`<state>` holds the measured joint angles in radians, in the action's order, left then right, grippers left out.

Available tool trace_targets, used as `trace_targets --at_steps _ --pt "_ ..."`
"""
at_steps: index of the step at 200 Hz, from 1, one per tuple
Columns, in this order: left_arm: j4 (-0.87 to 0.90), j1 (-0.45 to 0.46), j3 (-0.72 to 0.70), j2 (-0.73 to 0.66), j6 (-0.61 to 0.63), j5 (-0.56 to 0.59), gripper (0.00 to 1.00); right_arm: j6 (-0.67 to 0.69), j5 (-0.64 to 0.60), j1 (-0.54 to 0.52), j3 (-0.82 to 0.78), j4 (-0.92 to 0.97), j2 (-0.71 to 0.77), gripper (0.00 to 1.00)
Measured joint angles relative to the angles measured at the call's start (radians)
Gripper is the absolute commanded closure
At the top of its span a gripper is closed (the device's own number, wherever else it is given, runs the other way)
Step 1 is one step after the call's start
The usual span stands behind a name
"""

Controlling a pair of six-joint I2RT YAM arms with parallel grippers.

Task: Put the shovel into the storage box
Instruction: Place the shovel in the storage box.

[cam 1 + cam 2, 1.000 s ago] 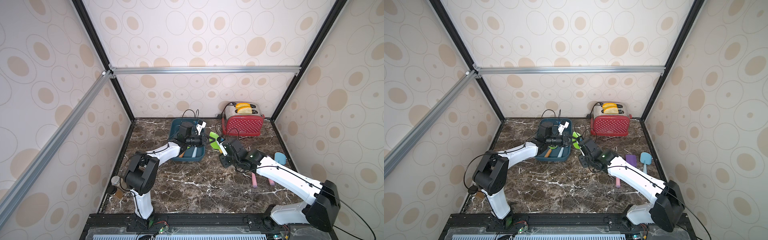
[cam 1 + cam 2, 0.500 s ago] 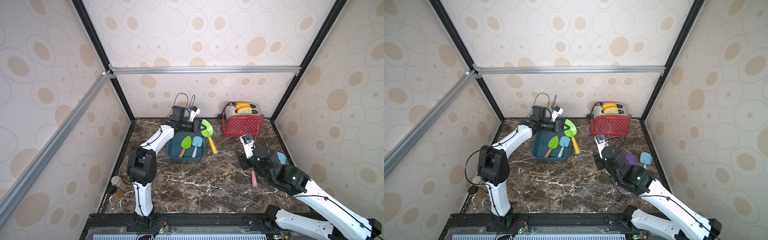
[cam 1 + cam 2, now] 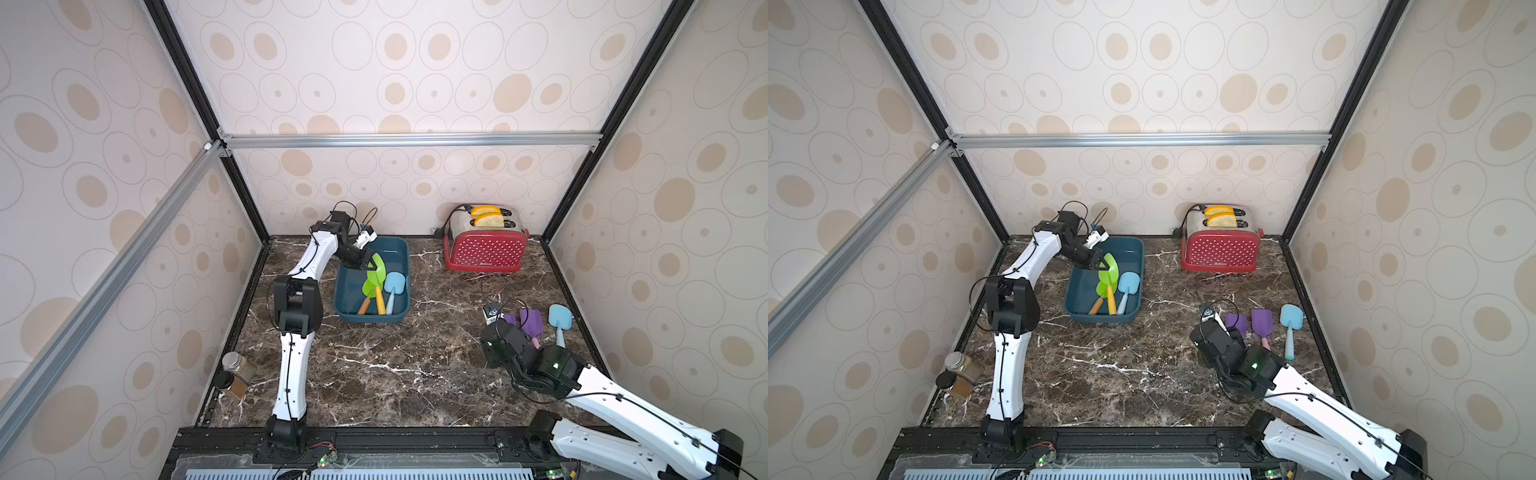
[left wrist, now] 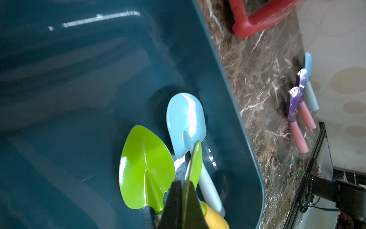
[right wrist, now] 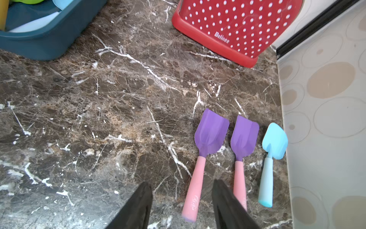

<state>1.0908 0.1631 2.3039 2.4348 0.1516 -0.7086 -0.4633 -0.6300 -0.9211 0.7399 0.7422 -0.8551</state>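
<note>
- Left wrist: left hand (image 4: 184,185) clamped tight on blade edge of green shovel (image 4: 195,162), yellow handle pointing down into box (image 4: 79,99).
- Blue shovel (image 4: 185,123) and orange-handled shovel (image 3: 370,291) lying flat on box floor.
- Right wrist: right hand (image 5: 181,182) with jaws apart, holding nothing, over bench (image 5: 99,119), just beside pink handle of purple shovel (image 5: 210,132).

I work inside a mock-kitchen lab booth: circle-patterned wall panels (image 3: 395,83), aluminium frame rails (image 3: 411,139), a marble-look tabletop (image 3: 395,374), a red toaster (image 3: 484,251).
</note>
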Motion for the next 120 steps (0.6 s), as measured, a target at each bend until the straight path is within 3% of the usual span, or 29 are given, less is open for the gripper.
trace_targets --at_steps 55,83,120 --pt "0.055 0.005 0.035 0.048 0.037 0.077 0.9 -0.111 0.002 0.002 -0.069 0.024 0.04 0.25" --pt "0.06 0.003 0.063 0.083 0.045 0.097 0.76 -0.156 0.004 0.002 -0.117 0.032 0.109 0.16" --pt "0.06 0.002 0.064 0.137 0.044 0.105 0.66 -0.2 0.003 0.003 -0.158 0.048 0.176 0.16"
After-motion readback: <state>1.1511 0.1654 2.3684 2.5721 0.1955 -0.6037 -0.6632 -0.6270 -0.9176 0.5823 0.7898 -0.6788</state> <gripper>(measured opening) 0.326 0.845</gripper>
